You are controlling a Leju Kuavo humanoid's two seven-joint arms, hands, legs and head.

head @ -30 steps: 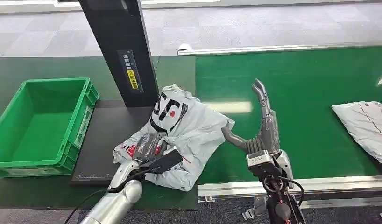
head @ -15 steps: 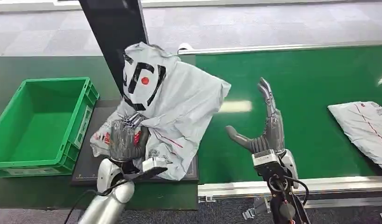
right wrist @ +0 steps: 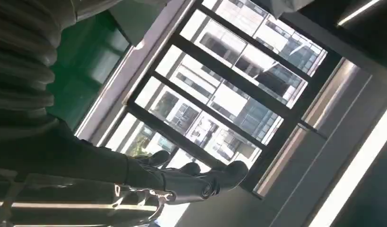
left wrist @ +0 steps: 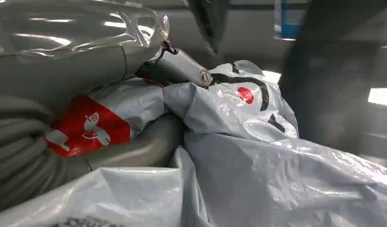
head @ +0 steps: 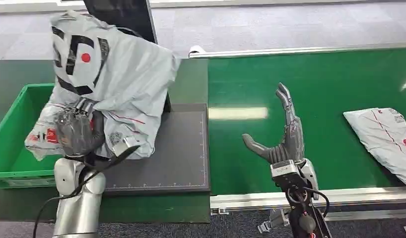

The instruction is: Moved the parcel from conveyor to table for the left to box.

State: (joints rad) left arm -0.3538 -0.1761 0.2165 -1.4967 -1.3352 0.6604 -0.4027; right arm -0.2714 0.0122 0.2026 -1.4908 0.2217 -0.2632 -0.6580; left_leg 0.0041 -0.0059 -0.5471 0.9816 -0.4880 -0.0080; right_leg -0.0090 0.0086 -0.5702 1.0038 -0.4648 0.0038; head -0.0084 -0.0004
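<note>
My left hand [head: 79, 131] grips a grey plastic parcel [head: 109, 84] with black lettering and a red dot, lifted off the table and hanging over the right end of the green crate [head: 15, 144]. The left wrist view looks along the crumpled parcel [left wrist: 277, 170] with its red label patch; my left hand [left wrist: 149, 142] is wrapped into its folds. My right hand [head: 285, 136] stands upright over the near edge of the green conveyor [head: 320, 89], fingers straight and apart, thumb out, holding nothing. In the right wrist view my right hand [right wrist: 182, 179] is seen against windows.
A dark mat [head: 176, 153] covers the table between crate and conveyor. A black post [head: 126, 15] rises behind the parcel. A second grey parcel [head: 384, 139] lies on the belt at the far right. The conveyor's metal rail [head: 310, 198] runs along the near side.
My left hand has raised the parcel off the mat and swung it left to over the crate's edge. The right hand stays open in place. The far-right parcel has crept left on the belt.
</note>
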